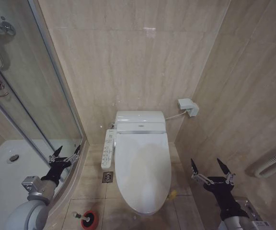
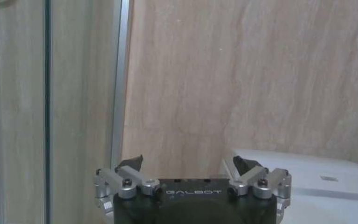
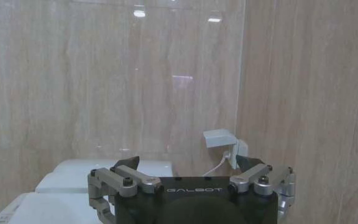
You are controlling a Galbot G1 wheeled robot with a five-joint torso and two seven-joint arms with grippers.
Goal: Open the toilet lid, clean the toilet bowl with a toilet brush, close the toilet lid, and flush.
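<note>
Nearest, at the bottom of the head view, the toilet brush [image 1: 84, 218] stands in its round red cup holder [image 1: 90, 221] on the floor tiles, lower left of centre, just beside the front of the toilet. Flanking that, the left gripper [image 1: 65, 154] hovers at lower left against the curved shower enclosure edge [image 1: 75, 167], fingers spread and holding nothing; the right gripper [image 1: 211, 166] hangs at lower right beside the wall, likewise splayed and empty. Between them, in the middle of the frame, the toilet lid [image 1: 143, 172] lies flat and closed over the toilet bowl [image 1: 150, 211], with the white button panel [image 1: 108, 149] along its left side. Farther back sit the bidet unit housing [image 1: 140, 121] and, upper right of it, a wall socket box [image 1: 188, 106] with its cable.

By my reading, nothing has begun: opening the lid is the step in hand. That calls for one gripper to reach the lid's front rim, hook under it, and swing it up toward the wall.
</note>
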